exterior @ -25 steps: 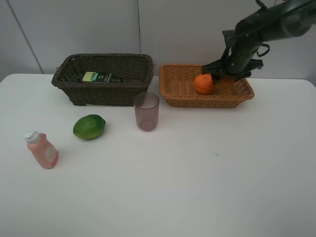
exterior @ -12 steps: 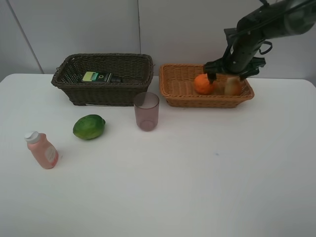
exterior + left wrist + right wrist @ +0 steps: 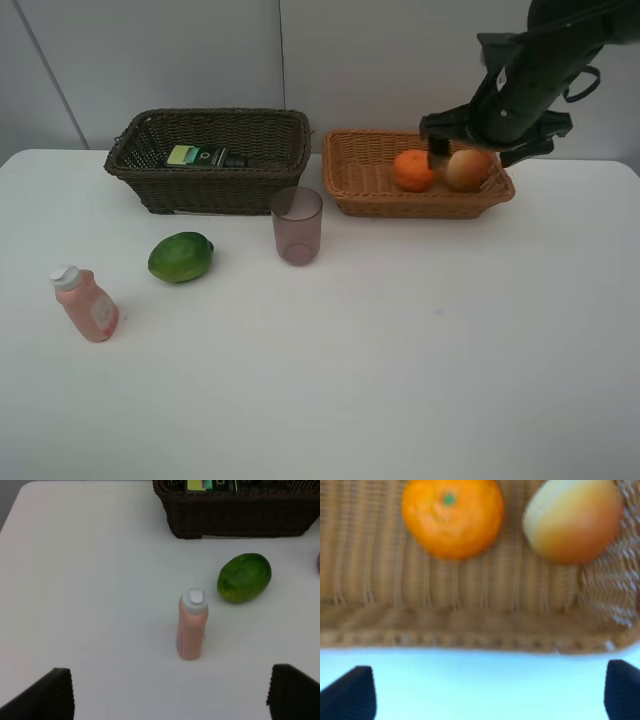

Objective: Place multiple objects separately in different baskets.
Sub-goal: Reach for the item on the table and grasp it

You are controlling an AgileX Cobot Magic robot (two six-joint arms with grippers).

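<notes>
Nearest, at the left of the white table, the pink white-capped bottle stands on its base; the left fingers appear only in the left wrist view, spread wide above the bare table with nothing between them, and that view takes in the bottle and the fruit beside it; a little farther and to the right lies the green lime-like fruit, apart from the bottle; farther right again the translucent mauve cup stands upright, mouth up, just in front of the gap between the two baskets.

Along the far side of the table the baskets sit side by side; the dark brown basket is on the left, and the dark flat bottle with green label lies flat inside it; the light orange-tan basket is on the right and holds the orange tangerine and, just to its right, the red-yellow apple-like fruit; whether the two fruits touch cannot be told.

The right fingers hang over the tan basket, parted wide and gripping nothing; both fruits rest on the basket floor below them; one finger shows in front of the gap between the fruits.
</notes>
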